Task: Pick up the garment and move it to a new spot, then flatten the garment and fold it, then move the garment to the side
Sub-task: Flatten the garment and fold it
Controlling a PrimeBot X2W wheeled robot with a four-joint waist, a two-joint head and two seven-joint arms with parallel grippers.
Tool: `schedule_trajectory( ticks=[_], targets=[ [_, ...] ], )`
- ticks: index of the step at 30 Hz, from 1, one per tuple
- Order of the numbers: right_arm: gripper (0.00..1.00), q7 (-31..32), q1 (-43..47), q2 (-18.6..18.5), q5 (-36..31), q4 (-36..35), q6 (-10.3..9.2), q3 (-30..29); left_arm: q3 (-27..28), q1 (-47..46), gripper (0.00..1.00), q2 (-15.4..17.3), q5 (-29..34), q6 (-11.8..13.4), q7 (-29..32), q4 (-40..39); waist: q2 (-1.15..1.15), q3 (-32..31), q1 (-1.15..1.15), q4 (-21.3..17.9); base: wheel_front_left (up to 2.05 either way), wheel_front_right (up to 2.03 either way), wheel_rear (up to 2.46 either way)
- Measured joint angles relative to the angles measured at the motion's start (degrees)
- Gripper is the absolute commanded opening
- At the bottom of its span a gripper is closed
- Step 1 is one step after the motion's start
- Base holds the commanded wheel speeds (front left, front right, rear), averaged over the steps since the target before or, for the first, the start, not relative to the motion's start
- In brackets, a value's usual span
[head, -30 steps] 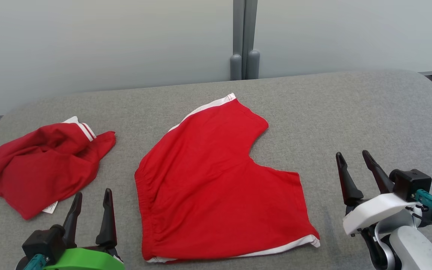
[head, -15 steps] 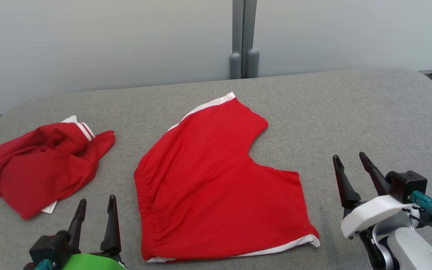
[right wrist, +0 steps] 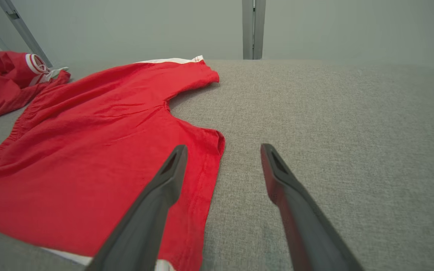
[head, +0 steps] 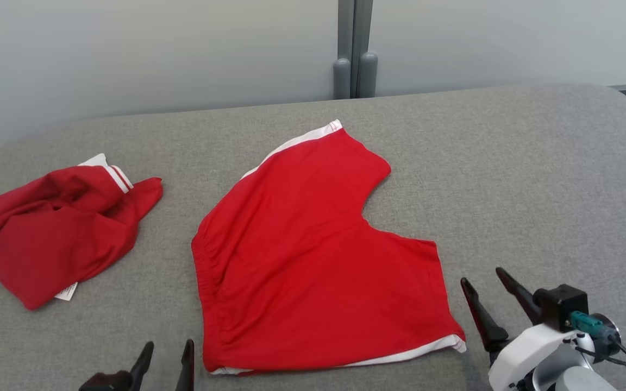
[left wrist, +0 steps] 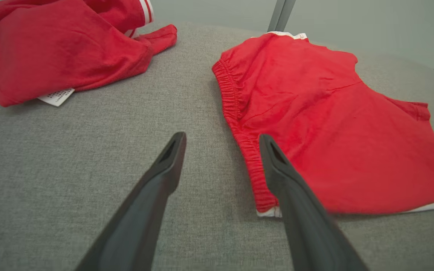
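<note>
Red shorts [head: 302,260] with white trim lie spread flat in the middle of the grey padded surface [head: 508,163]; they also appear as the shorts [left wrist: 333,113] and the shorts [right wrist: 89,143]. My left gripper [head: 167,347] stands open at the bottom edge, just left of the shorts' elastic waistband. In the left wrist view the left gripper [left wrist: 221,140] is empty, its right finger above the waistband's near corner. My right gripper [head: 482,277] stands open and empty beside the shorts' right leg hem. In its own view the right gripper [right wrist: 224,149] straddles that hem edge.
A second red garment [head: 47,228], crumpled, with a white label, lies at the far left; it also shows as the garment [left wrist: 51,49]. A pale wall with a grey post [head: 354,54] stands behind the surface. Bare grey fabric spreads to the right.
The head camera has tilted, so the whole picture shifted a little upward. Both grippers have drawn back toward the near edge, still open; the left one has also moved right toward the waistband.
</note>
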Motion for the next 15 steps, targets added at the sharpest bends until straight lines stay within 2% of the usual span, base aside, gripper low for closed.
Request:
schedule_trajectory(
  ticks=[7, 15],
  targets=[
    [1.00, 1.00, 1.13, -1.25, -0.47, 0.83, 2.26, 2.34, -3.57, 0.76, 1.00, 1.68, 0.21, -3.15, 3.39, 1.66, 0.00, 2.28, 0.00, -0.22, 0.00, 0.00, 0.00],
    [1.00, 1.00, 1.13, -3.24, -1.01, 1.83, 3.45, 2.57, -6.31, 0.76, 1.00, 2.46, 0.48, -6.32, 5.47, 2.67, 0.00, 3.71, 0.00, -1.43, 0.00, 0.00, 0.00]
  ],
)
